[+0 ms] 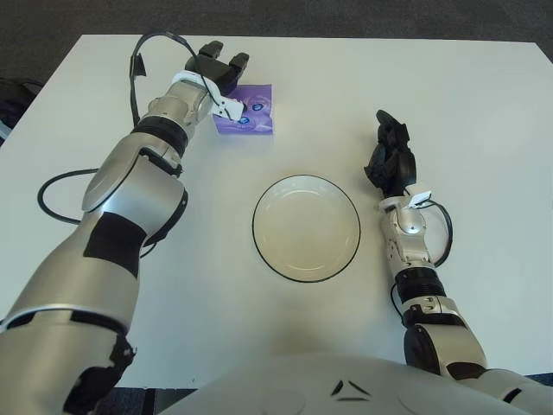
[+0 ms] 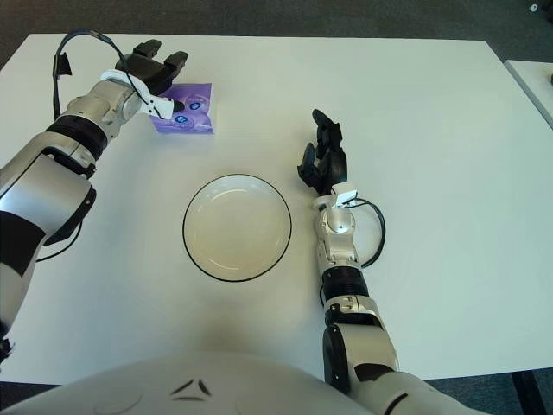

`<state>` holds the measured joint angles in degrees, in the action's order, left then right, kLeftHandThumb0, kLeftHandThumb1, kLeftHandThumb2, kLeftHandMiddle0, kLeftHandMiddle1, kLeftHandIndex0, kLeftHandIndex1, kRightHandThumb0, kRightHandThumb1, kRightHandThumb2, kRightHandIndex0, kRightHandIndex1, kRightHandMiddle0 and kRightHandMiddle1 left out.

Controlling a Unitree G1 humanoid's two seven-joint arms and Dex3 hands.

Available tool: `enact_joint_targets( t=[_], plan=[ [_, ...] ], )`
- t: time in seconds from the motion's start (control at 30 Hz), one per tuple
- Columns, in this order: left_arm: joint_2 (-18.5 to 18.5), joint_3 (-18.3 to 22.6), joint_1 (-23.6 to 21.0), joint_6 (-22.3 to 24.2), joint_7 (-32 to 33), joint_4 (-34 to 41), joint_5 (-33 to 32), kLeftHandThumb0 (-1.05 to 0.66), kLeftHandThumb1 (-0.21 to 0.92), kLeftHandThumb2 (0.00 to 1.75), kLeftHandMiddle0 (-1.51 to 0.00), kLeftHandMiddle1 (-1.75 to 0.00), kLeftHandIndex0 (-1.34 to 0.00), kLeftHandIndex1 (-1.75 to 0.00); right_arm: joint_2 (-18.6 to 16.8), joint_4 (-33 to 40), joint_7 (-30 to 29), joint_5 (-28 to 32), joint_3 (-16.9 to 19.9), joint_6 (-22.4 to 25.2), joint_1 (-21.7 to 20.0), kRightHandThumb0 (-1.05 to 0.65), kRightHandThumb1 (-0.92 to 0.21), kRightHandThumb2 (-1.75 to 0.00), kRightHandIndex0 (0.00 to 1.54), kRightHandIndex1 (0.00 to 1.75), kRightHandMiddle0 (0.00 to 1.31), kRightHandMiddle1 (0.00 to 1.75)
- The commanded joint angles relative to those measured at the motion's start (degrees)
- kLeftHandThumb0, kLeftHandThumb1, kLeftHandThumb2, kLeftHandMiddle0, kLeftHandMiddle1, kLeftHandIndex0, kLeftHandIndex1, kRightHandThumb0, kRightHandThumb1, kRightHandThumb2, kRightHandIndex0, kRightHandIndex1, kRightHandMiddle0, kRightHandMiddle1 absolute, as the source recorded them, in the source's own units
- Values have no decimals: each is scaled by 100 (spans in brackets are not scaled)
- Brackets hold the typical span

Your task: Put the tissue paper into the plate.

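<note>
- The white plate (image 1: 306,227) with a dark rim sits nearest on the white table (image 1: 484,112), at the centre of the view, and holds nothing.
- The right hand (image 1: 390,157) shows at about 2 o'clock from the plate, just beside its rim but apart from it; its dark fingers (image 1: 385,126) point toward 12 o'clock, loosely extended, holding nothing.
- The tissue paper (image 1: 251,112), a flat purple pack, lies on the table at about 11 o'clock from the plate, well apart from it.
- The left hand (image 1: 218,71) is at the pack's far left corner, at about 10 o'clock from the pack's middle; its black fingers (image 1: 238,62) are spread above that edge and not closed round the pack. Whether any fingertip touches the pack cannot be told.
</note>
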<state>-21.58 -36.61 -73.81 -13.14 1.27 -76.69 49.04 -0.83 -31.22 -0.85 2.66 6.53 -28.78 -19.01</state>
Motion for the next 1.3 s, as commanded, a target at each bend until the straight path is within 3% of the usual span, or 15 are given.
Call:
enact_joint_targets(
  t=[0.0, 0.2, 0.6, 1.27],
  plan=[
    [18, 252, 61, -83, -486, 27, -339, -105, 92, 73, 0, 0, -2, -9, -211, -662, -83, 19, -9, 252, 661, -63, -92, -79, 21, 1, 0, 61],
    [2, 385, 42, -126, -924, 93, -568, -105, 92, 71, 0, 0, 0, -19, -204, -662, -109, 11, -27, 287, 662, -65, -92, -78, 22, 1, 0, 62],
    [-103, 398, -55, -211, -1428, 233, -666, -105, 92, 65, 0, 0, 0, -15, -194, -632, -123, -21, -71, 319, 691, -66, -92, -76, 24, 1, 0, 66],
    [-197, 523, -71, -235, -1503, 392, -778, -105, 92, 64, -2, -1, 0, -13, -201, -637, -149, -48, -109, 440, 658, -69, -92, -74, 26, 2, 0, 70]
  ],
)
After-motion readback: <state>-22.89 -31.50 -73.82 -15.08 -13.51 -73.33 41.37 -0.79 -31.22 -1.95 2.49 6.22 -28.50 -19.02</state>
